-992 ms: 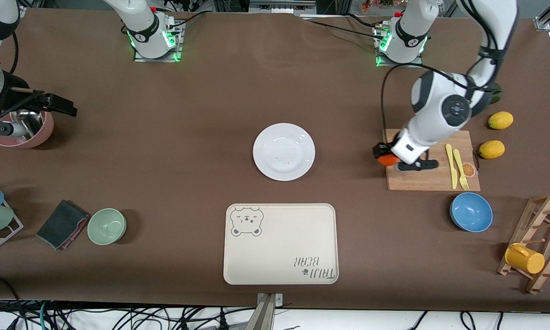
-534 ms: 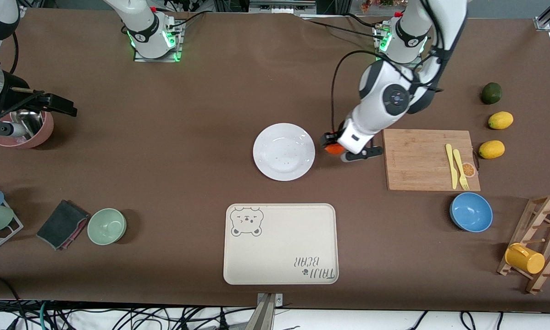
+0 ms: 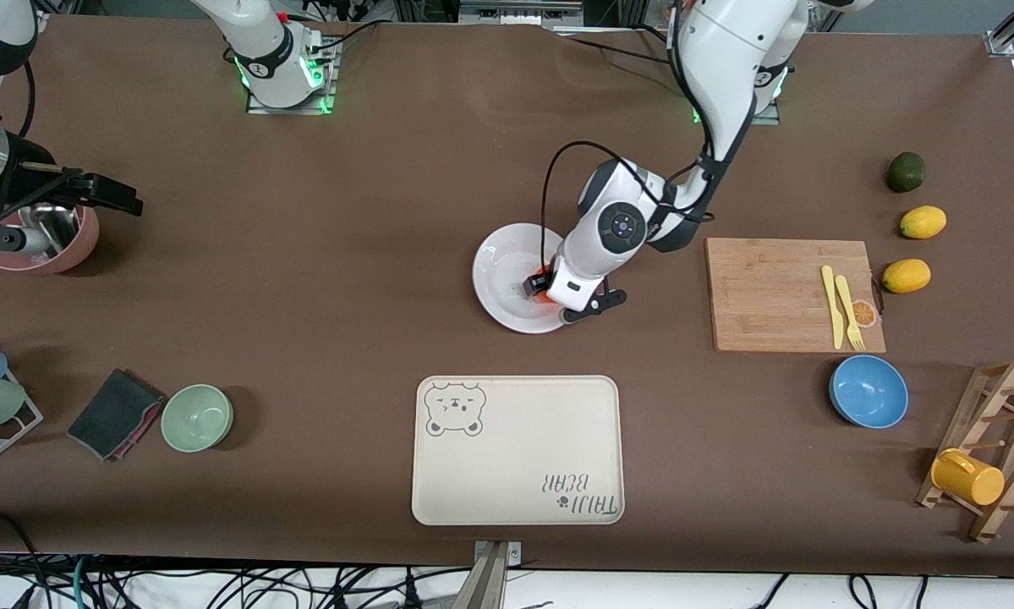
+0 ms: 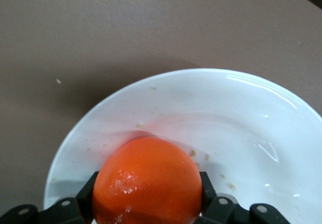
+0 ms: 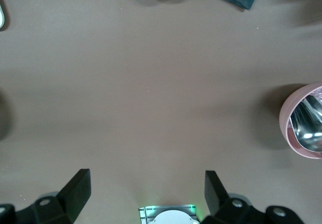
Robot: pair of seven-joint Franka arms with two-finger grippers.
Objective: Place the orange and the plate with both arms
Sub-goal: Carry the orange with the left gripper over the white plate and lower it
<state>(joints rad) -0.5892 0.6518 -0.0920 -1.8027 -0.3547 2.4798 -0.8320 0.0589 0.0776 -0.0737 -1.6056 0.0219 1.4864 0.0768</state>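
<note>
The white plate [image 3: 500, 279] lies mid-table, farther from the front camera than the cream tray. My left gripper [image 3: 543, 286] is over the plate, shut on the small orange [image 3: 540, 282]. In the left wrist view the orange [image 4: 148, 181] sits between the two black fingers [image 4: 208, 194], low over the plate [image 4: 241, 123]. I cannot tell whether it touches the plate. My right gripper [image 3: 117, 196] waits open above the table at the right arm's end. Nothing is between its fingers [image 5: 75, 189].
A cream bear-print tray [image 3: 515, 448] lies nearer the camera than the plate. A wooden board [image 3: 769, 296] with yellow cutlery, a blue bowl [image 3: 868, 391], two lemons and an avocado are toward the left arm's end. A pink bowl [image 3: 75, 245], green bowl [image 3: 197, 417] and cloth are toward the right arm's end.
My left arm has carried the orange from over the wooden board's edge across to over the plate. The right arm has not moved.
</note>
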